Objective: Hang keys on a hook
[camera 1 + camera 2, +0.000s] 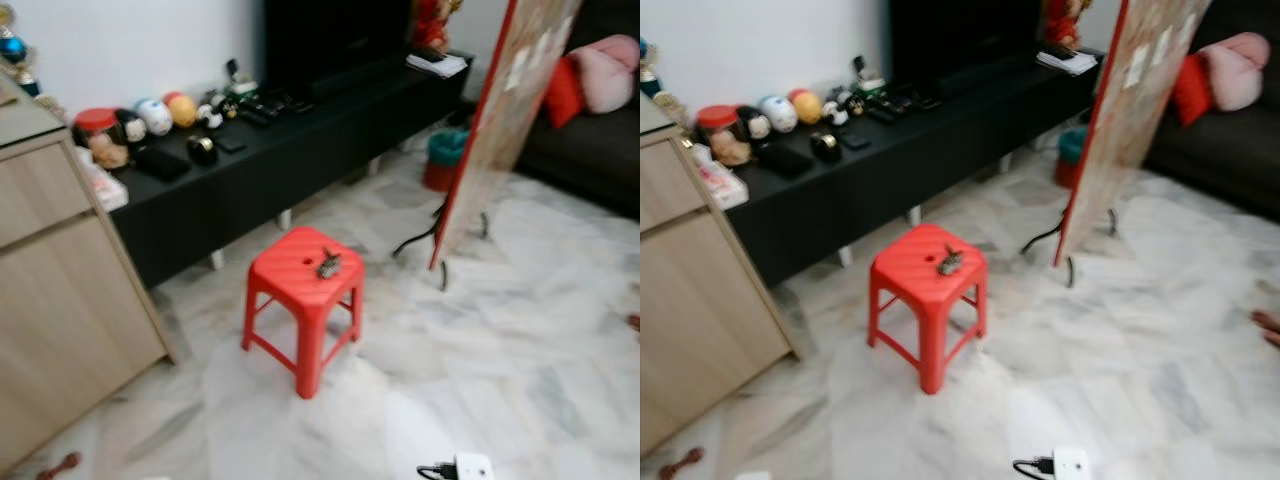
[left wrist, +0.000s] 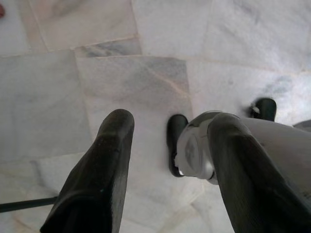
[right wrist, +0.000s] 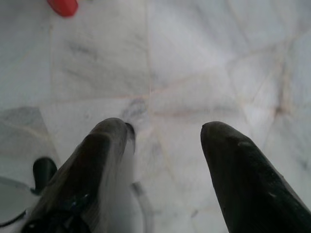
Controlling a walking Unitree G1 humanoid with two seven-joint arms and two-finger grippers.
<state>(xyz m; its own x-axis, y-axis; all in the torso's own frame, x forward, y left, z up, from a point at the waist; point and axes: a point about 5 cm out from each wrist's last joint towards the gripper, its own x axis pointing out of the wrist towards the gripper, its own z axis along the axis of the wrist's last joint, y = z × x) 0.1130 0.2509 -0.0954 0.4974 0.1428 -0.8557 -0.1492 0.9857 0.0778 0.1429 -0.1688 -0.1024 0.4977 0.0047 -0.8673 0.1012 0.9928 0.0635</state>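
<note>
Keys lie on a red stool; left end effector and right end effector hang released over the floor

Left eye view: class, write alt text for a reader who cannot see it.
A small bunch of keys lies on a red plastic stool on a marble floor. Behind it a low black cabinet holds balls and trinkets; a wooden cupboard stands at the left.
</note>
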